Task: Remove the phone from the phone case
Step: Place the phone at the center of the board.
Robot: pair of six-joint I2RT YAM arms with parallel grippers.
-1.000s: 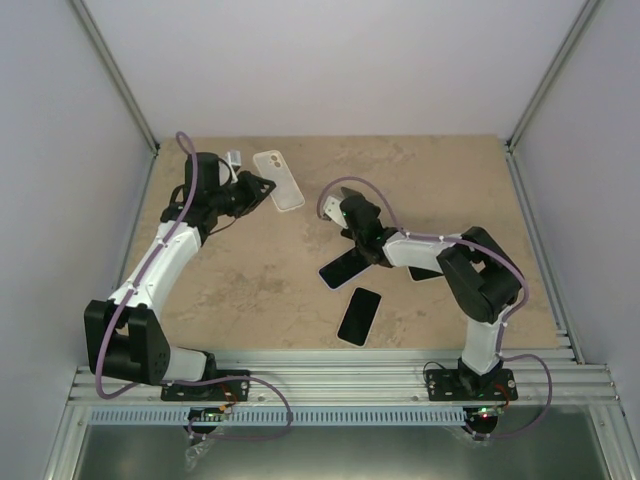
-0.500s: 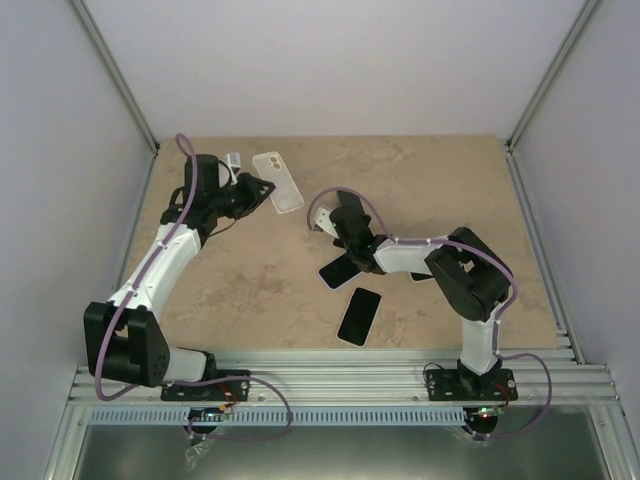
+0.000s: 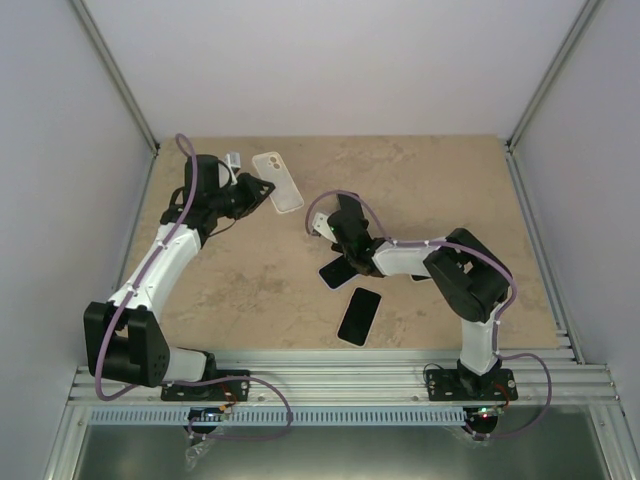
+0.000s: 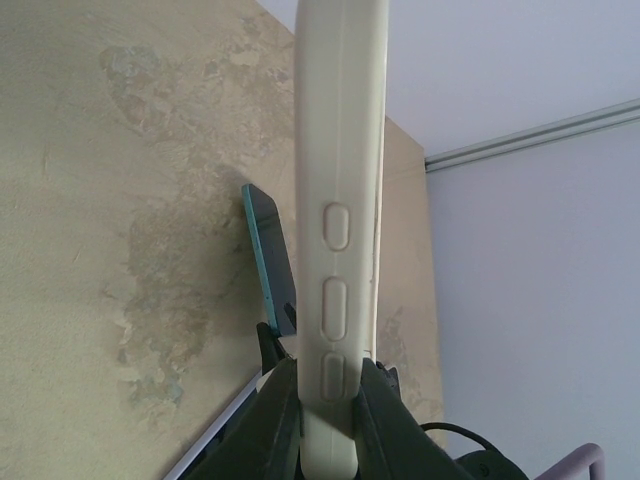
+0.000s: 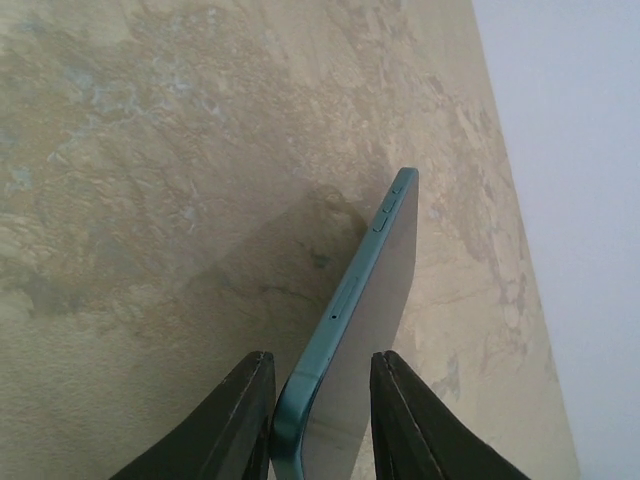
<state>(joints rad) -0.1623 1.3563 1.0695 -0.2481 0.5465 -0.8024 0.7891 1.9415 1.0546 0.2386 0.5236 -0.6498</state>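
Since a second ago the right pincer (image 3: 340, 252) has swung toward 9 o'clock and sunk closer to the beige stone-patterned worktop (image 3: 430, 180). The slim teal phone (image 3: 336, 272) has come along with it. The left arm and its load have stayed put.

From the right wrist, the teal phone stands on edge between the two dark fingers, tilted, its side buttons facing up and its glass face turned to 3 o'clock. The fingers flank it closely with a thin gap on one side, so I cannot tell whether they grip it or merely bracket it. From above, the phone sits near the middle of the worktop, its near end hidden under the pincer.

At about 11 o'clock on the worktop, the left pincer (image 4: 325, 378) is clamped on one end of the cream-white soft plastic phone case (image 4: 335, 200), holding it up off the surface. Three raised button covers run along the case's near side. The teal phone is out of the case and well apart from it.

At about 6 o'clock from the teal phone, just beside it, a black rectangular phone (image 3: 359, 315) lies flat.
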